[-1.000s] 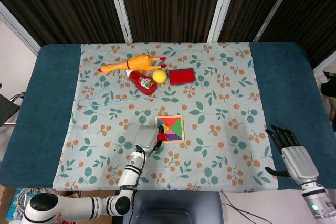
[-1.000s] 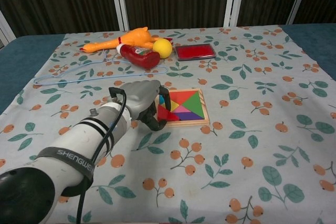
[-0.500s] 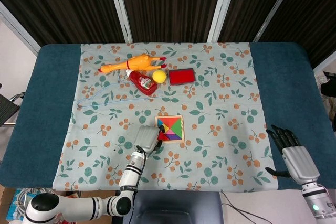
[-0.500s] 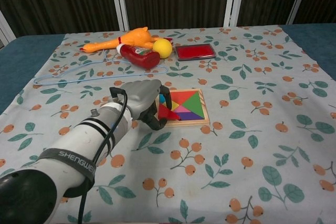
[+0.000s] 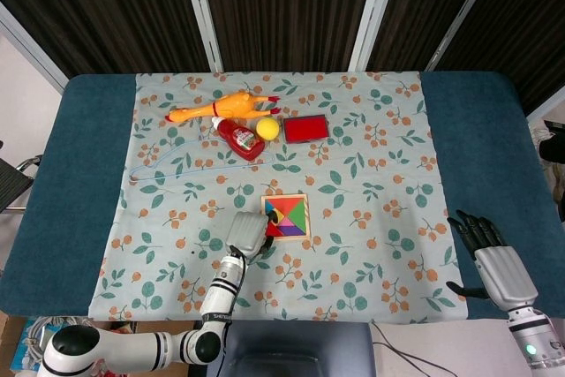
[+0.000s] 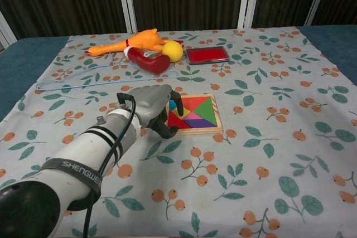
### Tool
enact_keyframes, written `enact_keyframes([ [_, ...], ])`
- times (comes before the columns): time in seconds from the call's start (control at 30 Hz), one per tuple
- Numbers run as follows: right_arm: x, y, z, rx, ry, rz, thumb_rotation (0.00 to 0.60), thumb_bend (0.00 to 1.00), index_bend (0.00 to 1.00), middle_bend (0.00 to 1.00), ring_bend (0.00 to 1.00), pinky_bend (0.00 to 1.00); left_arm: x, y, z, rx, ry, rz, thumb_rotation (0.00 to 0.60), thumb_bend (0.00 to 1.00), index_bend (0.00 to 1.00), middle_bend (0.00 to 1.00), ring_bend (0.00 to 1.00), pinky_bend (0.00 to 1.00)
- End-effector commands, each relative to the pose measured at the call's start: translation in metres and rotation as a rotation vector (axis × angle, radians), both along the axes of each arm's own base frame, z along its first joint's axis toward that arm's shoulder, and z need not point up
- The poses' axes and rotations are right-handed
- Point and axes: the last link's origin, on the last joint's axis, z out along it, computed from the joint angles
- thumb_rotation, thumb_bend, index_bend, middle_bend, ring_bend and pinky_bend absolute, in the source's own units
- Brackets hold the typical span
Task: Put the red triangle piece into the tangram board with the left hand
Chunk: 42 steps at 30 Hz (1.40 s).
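Note:
The red triangle piece [image 6: 177, 122] lies flat in the near-left corner of the wooden tangram board [image 6: 198, 131], beside the other coloured pieces. My left hand [image 6: 148, 108] sits against the board's left edge, its curled fingers still on the triangle's left side. In the head view the left hand [image 5: 246, 233] covers the tangram board's [image 5: 286, 196] near-left corner, but most of the red triangle [image 5: 270, 229] shows. My right hand [image 5: 490, 258] rests far off at the table's near right, fingers spread and holding nothing.
At the back of the flowered cloth lie a rubber chicken [image 6: 131, 42], a red ketchup bottle [image 6: 148, 58], a yellow ball [image 6: 173, 51] and a red flat case [image 6: 207, 54]. A thin blue cord [image 6: 83, 82] loops across the left side.
The red triangle, held tilted over the board's left corner before, has dropped flat into the board. My left hand has barely shifted. The right hand has not moved.

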Motion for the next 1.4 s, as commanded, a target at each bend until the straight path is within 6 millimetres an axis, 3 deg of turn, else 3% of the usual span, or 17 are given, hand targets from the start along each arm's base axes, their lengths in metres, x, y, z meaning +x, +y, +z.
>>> enact_keyframes([
  [0.03,0.000,0.000,0.000,0.000,0.000,0.000,0.600,0.15,0.00,0.00,0.00,0.00,0.000,0.000,0.000,0.002,0.001,0.001,0.600,0.39,0.39,1.00,1.00,1.00],
  [0.4,0.000,0.000,0.002,-0.004,-0.004,0.001,0.600,0.15,0.00,0.00,0.00,0.00,0.000,0.002,0.012,0.031,0.002,-0.011,0.600,0.38,0.39,1.00,1.00,1.00],
  [0.73,0.000,0.001,0.001,-0.003,0.002,0.002,0.600,0.15,0.00,0.00,0.00,0.00,-0.020,0.001,0.025,0.037,0.054,0.013,0.600,0.38,0.39,1.00,1.00,1.00],
  [1.4,0.000,0.000,0.002,-0.012,-0.006,-0.003,0.600,0.15,0.00,0.00,0.00,0.00,-0.022,-0.003,0.022,0.008,0.043,0.015,0.600,0.38,0.39,1.00,1.00,1.00],
])
